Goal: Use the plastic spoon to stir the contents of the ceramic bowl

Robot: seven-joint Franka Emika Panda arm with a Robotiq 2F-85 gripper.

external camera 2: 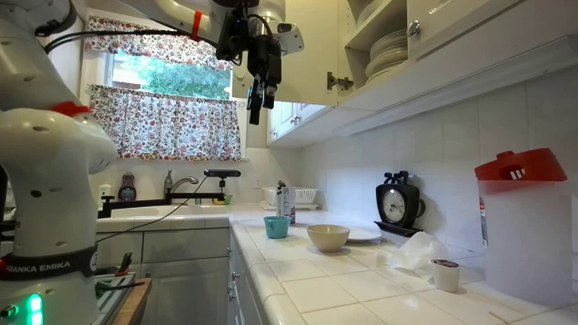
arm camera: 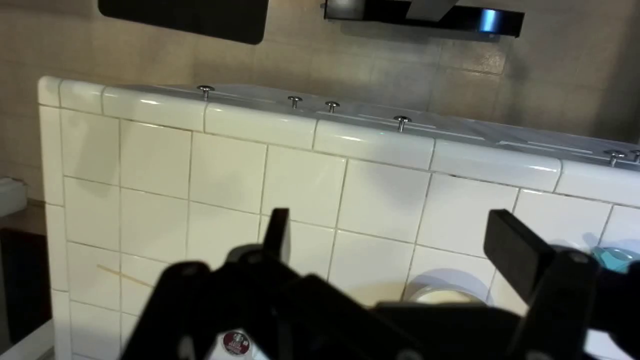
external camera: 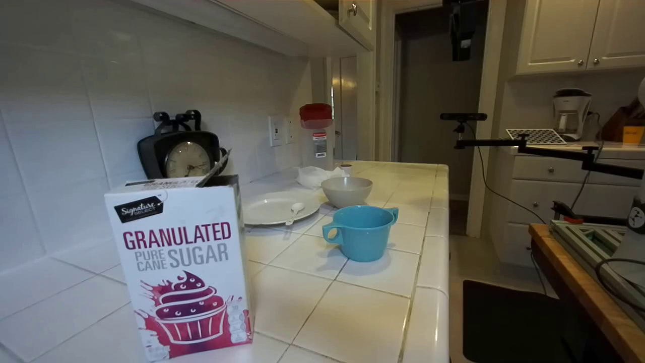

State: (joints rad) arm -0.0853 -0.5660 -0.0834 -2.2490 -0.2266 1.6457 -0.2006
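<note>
Up high, your gripper (arm camera: 395, 240) hung well clear of the tiled counter (arm camera: 385, 195), its fingers (arm camera: 517, 247) spread wide, white tile showing straight through the gap! Down below, the ceramic bowl (external camera 2: 328, 239) sat upright on that counter in both exterior views; the wrist view gave you only a slice of it past the gripper's dark body. And the plastic spoon (external camera: 296, 208)? There it lay in an exterior view, head on the white plate (external camera: 267, 209), handle running to the rim, and that plate sat just beside the bowl! Near the bowl but apart from it, you had the light-blue cup (external camera: 365, 237), upright, and past the cup stood the sugar box (external camera: 181, 272) with a flap up. Off the other way came crumpled white wrapping (external camera 2: 416, 253), then a little pod cup (external camera 2: 446, 277), then the big red-lidded container (external camera 2: 526, 239). Back by the wall stood a black dial-faced piece (external camera 2: 393, 204), clock or scale, you couldn't tell which.
</note>
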